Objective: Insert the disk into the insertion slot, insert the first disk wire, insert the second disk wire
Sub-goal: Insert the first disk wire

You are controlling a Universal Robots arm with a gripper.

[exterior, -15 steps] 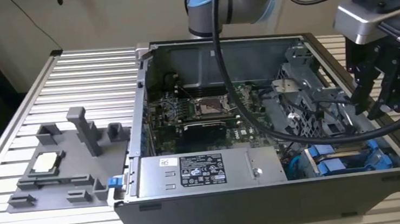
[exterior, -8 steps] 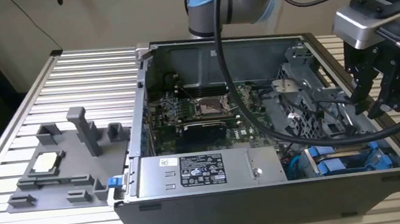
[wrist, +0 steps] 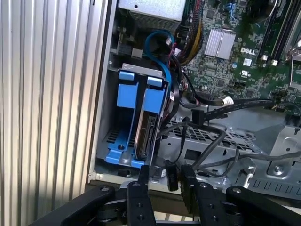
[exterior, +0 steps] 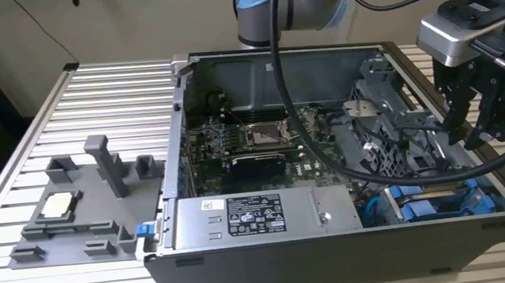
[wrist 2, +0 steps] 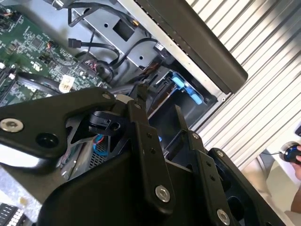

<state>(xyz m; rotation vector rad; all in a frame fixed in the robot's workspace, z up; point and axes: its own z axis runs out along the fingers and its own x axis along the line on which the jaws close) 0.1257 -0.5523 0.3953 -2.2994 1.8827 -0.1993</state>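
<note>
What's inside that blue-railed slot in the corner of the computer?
The disk stands on edge in the slot; just its near edge shows. Its flat sides and far end are covered by the slot's blue rails and metal walls.
</note>
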